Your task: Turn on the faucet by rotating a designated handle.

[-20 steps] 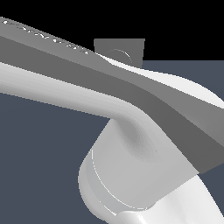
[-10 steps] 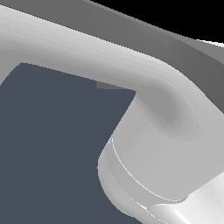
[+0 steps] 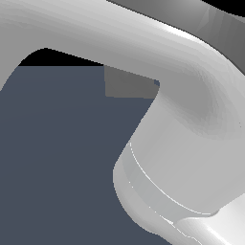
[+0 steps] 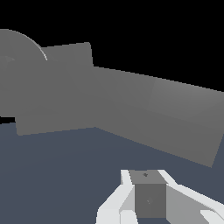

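Wrist view: handle just beyond the pincer, apart

The robot arm fills the exterior view, hiding nearly all of the faucet. In the wrist view the hub is cut off, and the gripper fingers can be seen.
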You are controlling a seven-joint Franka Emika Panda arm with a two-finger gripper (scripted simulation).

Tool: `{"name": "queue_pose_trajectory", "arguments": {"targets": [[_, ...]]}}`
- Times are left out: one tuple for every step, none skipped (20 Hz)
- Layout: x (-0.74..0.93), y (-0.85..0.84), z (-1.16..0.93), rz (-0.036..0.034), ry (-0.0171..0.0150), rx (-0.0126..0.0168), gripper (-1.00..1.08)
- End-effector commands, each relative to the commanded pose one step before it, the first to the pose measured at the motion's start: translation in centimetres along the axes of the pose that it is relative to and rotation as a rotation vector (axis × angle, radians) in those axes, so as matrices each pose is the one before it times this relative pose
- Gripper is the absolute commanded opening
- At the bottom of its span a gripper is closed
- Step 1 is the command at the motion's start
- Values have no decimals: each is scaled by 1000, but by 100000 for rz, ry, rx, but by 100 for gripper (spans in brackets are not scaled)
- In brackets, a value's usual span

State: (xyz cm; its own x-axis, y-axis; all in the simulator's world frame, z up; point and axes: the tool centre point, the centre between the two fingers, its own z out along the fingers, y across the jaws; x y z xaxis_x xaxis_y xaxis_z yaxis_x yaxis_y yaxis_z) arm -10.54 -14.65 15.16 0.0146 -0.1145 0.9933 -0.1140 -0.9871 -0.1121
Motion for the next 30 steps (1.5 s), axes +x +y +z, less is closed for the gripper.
{"name": "queue_pose_trajectory", "arguments": {"targets": [[-379,-247,58,4651,-291,-588,-100],[429,74,8,-320,85,-7,-100],[426,74,8,-317,84,-7,-100],[424,73,8,-317,84,-7,-100],[421,73,8,-313,83,-7,-100],[419,73,8,-313,83,-7,-100],[416,72,8,-310,82,-6,-100],[414,72,8,-310,82,-6,-100],[411,71,8,-306,81,-6,-100],[409,71,8,-306,81,-6,-100],[406,71,8,-302,80,-6,-100],[404,70,8,-302,80,-5,-100],[401,70,8,-299,79,-5,-100],[399,69,8,-299,79,-5,-100],[396,69,8,-295,78,-5,-100],[394,68,8,-295,78,-5,-100],[392,67,8,-295,78,-5,-100],[389,67,8,-291,77,-4,-100],[386,67,8,-287,76,-4,-100],[384,66,8,-287,76,-4,-100],[382,66,8,-287,76,-4,-100],[379,66,8,-283,75,-4,-100],[377,65,8,-283,75,-3,-100],[374,65,9,-279,74,-3,-100],[372,64,9,-279,74,-3,-100],[369,64,9,-275,73,-3,-100],[367,64,9,-275,73,-3,-100],[365,63,9,-275,73,-3,-100],[362,63,9,-271,72,-2,-100],[360,62,9,-271,72,-2,-100]]}}
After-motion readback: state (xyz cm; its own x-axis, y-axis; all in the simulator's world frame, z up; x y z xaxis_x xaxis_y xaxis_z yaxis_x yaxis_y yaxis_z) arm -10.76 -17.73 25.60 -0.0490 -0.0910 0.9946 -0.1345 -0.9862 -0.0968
